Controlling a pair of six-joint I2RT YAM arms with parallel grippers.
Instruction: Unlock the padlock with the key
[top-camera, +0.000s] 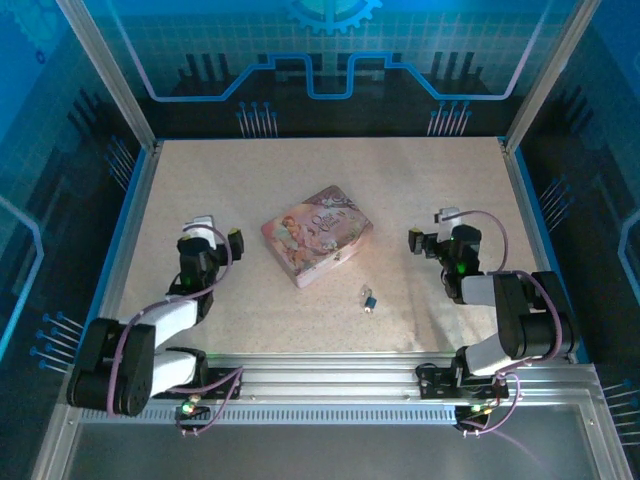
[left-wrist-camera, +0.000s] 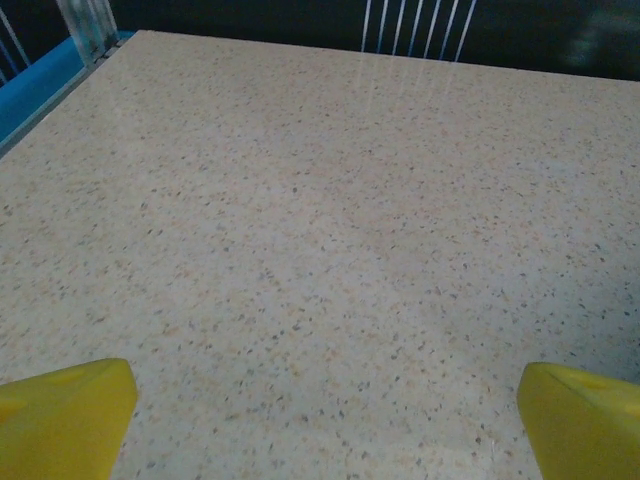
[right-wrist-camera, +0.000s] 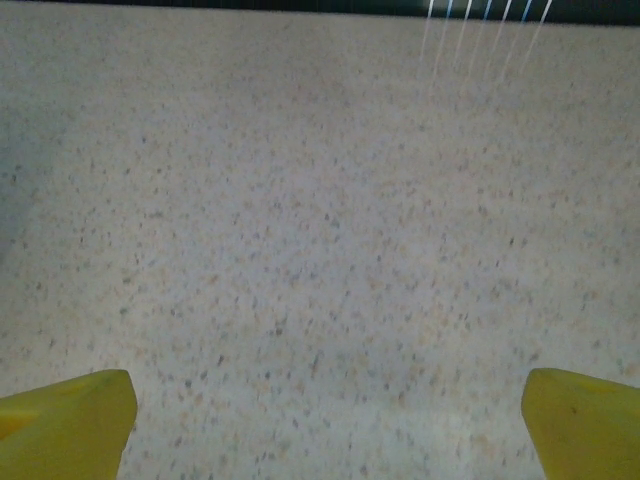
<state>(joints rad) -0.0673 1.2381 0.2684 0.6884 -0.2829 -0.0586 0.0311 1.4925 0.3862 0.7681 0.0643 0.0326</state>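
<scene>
The tiny padlock (top-camera: 370, 302), bluish with a thin silvery shackle, lies on the speckled table (top-camera: 330, 170) in front of the pink tin's near right corner. A thin dark sliver touching it may be the key; I cannot tell them apart. My left gripper (top-camera: 210, 235) is raised at the left, well apart from the padlock. It is open, its yellow fingertips (left-wrist-camera: 60, 415) spread wide over bare tabletop. My right gripper (top-camera: 437, 233) sits to the right of the padlock. It is also open, with yellow fingertips (right-wrist-camera: 65, 420) far apart and nothing between them.
A pink illustrated rectangular tin (top-camera: 318, 235) lies closed in the middle, between the two grippers. Aluminium posts and transparent blue-lit walls (top-camera: 130, 90) fence the table on three sides. A metal rail (top-camera: 330, 365) runs along the near edge.
</scene>
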